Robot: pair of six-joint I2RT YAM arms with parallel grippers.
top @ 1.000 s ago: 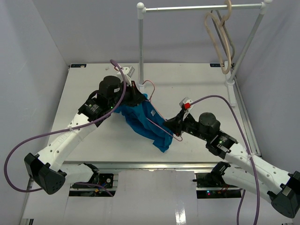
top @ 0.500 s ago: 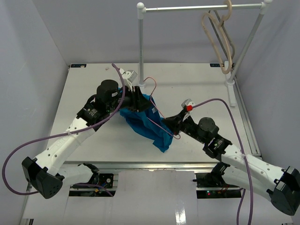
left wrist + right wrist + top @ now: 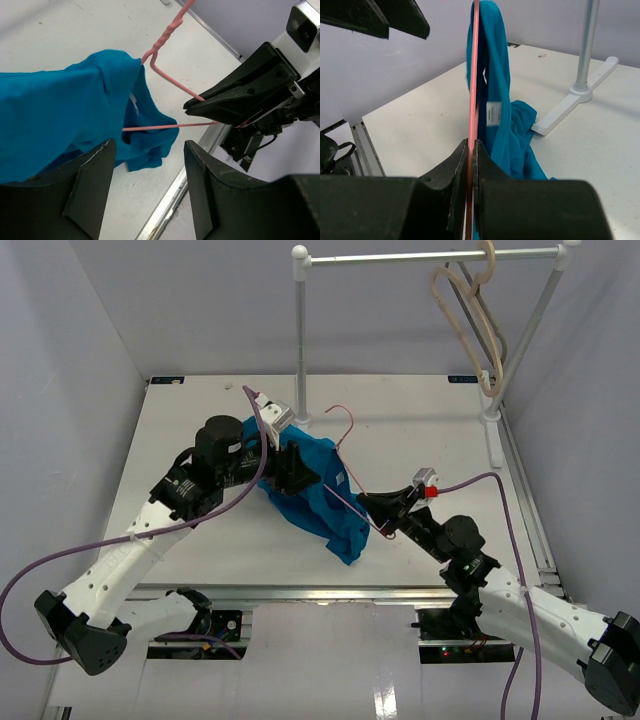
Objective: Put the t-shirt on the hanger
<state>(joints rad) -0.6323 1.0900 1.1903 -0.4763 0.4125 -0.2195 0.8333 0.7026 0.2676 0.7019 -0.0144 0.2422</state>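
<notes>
- Left gripper [image 3: 148, 160]: jaws apart and empty, just beside the t-shirt [image 3: 60, 110], likely ready for a fresh grip on the cloth.
- Right gripper [image 3: 471, 150]: clamped on the hanger [image 3: 475, 75] wire, steadying it as a frame.
- The t-shirt drapes over one hanger arm, its lower end on the table [image 3: 180, 430].

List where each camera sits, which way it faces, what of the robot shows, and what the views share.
Top external: above and behind the robot, looking down on the table; left arm and right arm show.
Left wrist: on the left arm, looking past the open left gripper at the t-shirt and right gripper.
Right wrist: on the right arm, looking along its jaws, shut on the hanger, toward the rack base.
Shared: all three show t-shirt and hanger.
</notes>
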